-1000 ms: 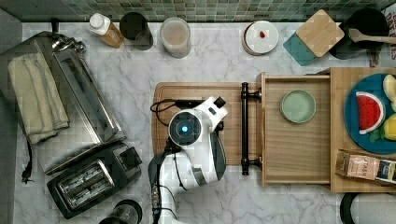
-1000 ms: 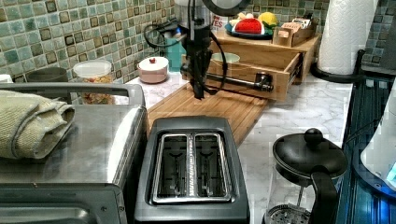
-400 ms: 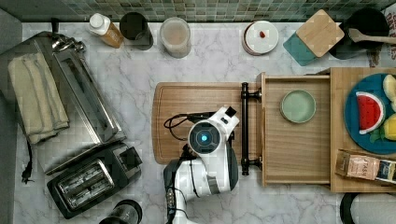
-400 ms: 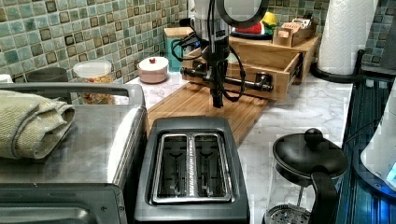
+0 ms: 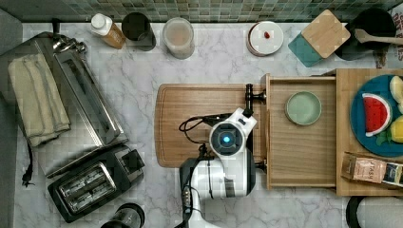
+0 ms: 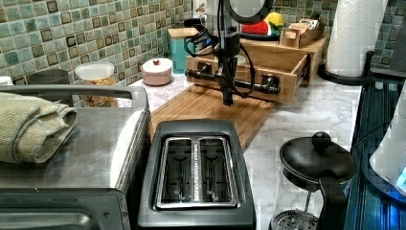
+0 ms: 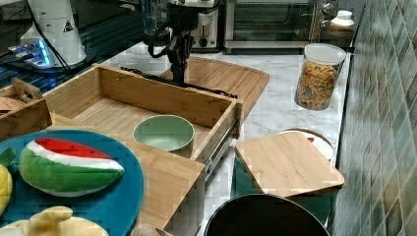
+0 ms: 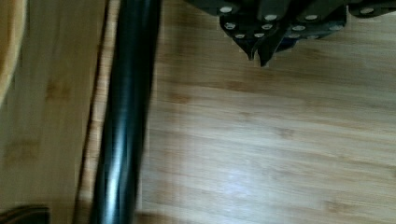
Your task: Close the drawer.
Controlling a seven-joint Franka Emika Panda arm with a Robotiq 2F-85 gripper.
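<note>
Just beside the black bar handle (image 8: 123,112), on its cutting-board (image 5: 199,102) side, the gripper (image 8: 259,55) is seen with fingertips (image 8: 252,46) pressed together, clenched on nothing. The drawer (image 5: 304,137) is pulled well out from under the wooden box top (image 5: 343,80), with a green bowl (image 5: 303,108) inside. It is judged that the closed fingers are best laid flat against the handle's middle and pushed squarely toward the box, so the drawer is not skewed on its runners.

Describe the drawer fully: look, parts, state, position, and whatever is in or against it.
The drawer is a shallow light-wood tray with raised sides, pulled well out of its wooden box. A long black bar handle on two posts spans its front, over the edge of the cutting board. A pale green bowl sits inside, near one corner. The gripper, fingers together, hangs just in front of the handle, apparently not touching it.
</note>
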